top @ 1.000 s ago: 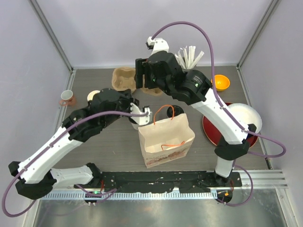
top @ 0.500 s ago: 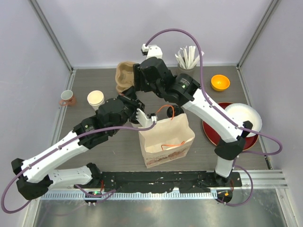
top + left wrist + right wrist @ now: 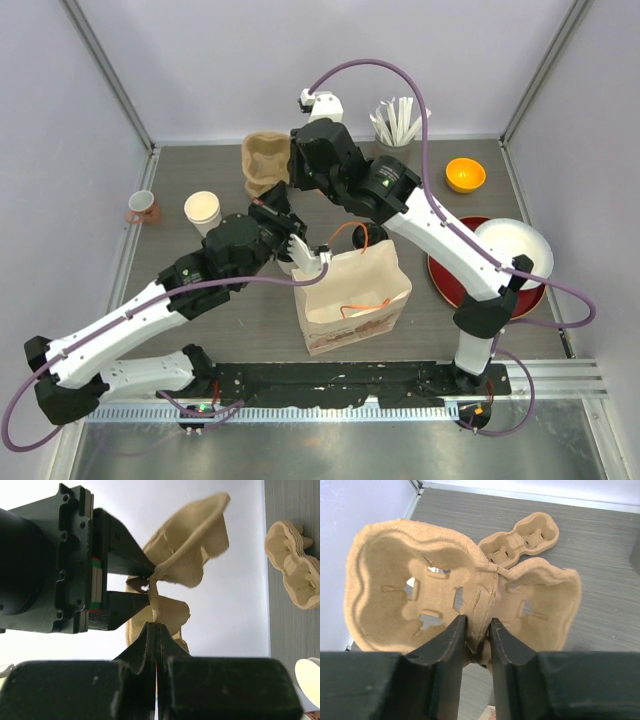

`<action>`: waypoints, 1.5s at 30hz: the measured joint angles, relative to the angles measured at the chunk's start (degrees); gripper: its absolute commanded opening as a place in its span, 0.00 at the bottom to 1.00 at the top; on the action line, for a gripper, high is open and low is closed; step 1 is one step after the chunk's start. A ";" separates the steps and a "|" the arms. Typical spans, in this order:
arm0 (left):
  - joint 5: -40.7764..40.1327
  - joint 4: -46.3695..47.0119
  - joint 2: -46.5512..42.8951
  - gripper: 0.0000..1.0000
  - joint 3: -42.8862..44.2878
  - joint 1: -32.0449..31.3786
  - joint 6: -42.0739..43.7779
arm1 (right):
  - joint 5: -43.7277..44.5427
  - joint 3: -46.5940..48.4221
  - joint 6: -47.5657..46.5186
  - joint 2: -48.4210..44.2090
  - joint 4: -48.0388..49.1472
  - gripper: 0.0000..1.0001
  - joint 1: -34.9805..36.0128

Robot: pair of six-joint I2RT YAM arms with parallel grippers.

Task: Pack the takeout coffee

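Grey wood-grain table (image 3: pixel 250 325) is sitting btwn pale lilac walls (image 3: pixel 250 70). R gripper (image 3: pixel 477 630) is pinching the middle ridge of a pulp cup carrier (image 3: pixel 415 580), holding it up off the table. L gripper (image 3: pixel 155 630) is clamped shut on the thin edge of the carrier. Coffee cup (image 3: pixel 289 264) is standing beside the paper bag (image 3: pixel 350 295), mostly hidden by the L arm (image 3: pixel 150 305); can't tell if it's lidded.

paper bag (image 3: pixel 350 300) upright ctr | orange bowl (image 3: pixel 465 174) far R | folded pulp tray (image 3: pixel 395 580) raised | spare tray (image 3: pixel 521 540) flat
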 measured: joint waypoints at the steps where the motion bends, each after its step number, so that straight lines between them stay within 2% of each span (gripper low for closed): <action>1: 0.22 0.22 -0.11 0.00 -0.20 0.02 0.20 | -0.15 0.00 0.04 0.00 0.17 0.23 -0.02; 5: 1.73 0.92 -1.16 0.00 -1.36 0.02 0.61 | -0.55 0.00 -0.26 -0.02 0.35 0.13 0.04; 9: 3.58 1.07 -3.10 0.10 -2.23 -0.02 0.44 | -0.35 0.00 -1.53 -0.26 0.35 0.02 -0.13; 10: 4.04 1.27 -3.58 0.14 -2.23 -0.04 0.15 | -0.22 0.00 -1.75 -0.44 0.35 0.01 -0.26; 11: 4.50 1.44 -4.00 0.29 -2.23 -0.04 -0.17 | -0.04 -0.02 -1.95 -0.68 0.37 0.01 -0.31; 13: 5.27 1.44 -4.61 0.46 -2.12 -0.09 -1.42 | 0.28 -0.11 -2.43 -1.38 0.39 0.01 -0.55; 16: 6.62 0.59 -4.70 0.56 -1.27 -0.11 -4.17 | 0.66 -0.79 -2.97 -3.48 0.39 0.01 -0.94; 20: 9.07 -4.37 -4.50 0.58 3.67 -0.17 -13.46 | 0.83 -2.12 -3.08 -7.34 0.42 0.01 -1.01; 23: 11.87 -10.58 -3.76 0.57 11.56 -0.20 -24.39 | 0.44 -2.80 -3.06 -10.84 0.02 0.01 -1.01; 25: 16.70 -15.87 -3.61 0.58 18.34 -0.09 -36.22 | -0.33 -3.34 -3.02 -14.05 -0.46 0.01 -1.01; 26: 17.44 -16.46 -3.76 0.59 18.99 0.09 -37.81 | -1.20 -3.91 -2.97 -15.96 -0.66 0.01 -1.03; 27: 20.59 -17.81 -4.39 0.60 19.96 0.72 -43.34 | -1.77 -4.52 -2.91 -18.03 -0.96 0.01 -1.05; 31: 32.22 -22.64 -7.19 0.62 17.90 6.23 -63.98 | -5.95 -7.80 -1.70 -27.23 -3.04 0.01 -1.05; 35: 38.07 -25.62 -5.84 0.69 13.79 12.50 -79.10 | -11.76 -14.86 0.26 -36.72 -4.11 0.01 -1.05; 41: 45.64 -28.20 3.82 0.71 12.44 14.71 -89.83 | -22.93 -24.30 3.63 -44.02 -7.13 0.01 -1.05; 45: 49.62 -29.66 9.79 0.65 12.48 14.71 -92.43 | -28.11 -30.97 5.97 -45.55 -8.33 0.01 -1.05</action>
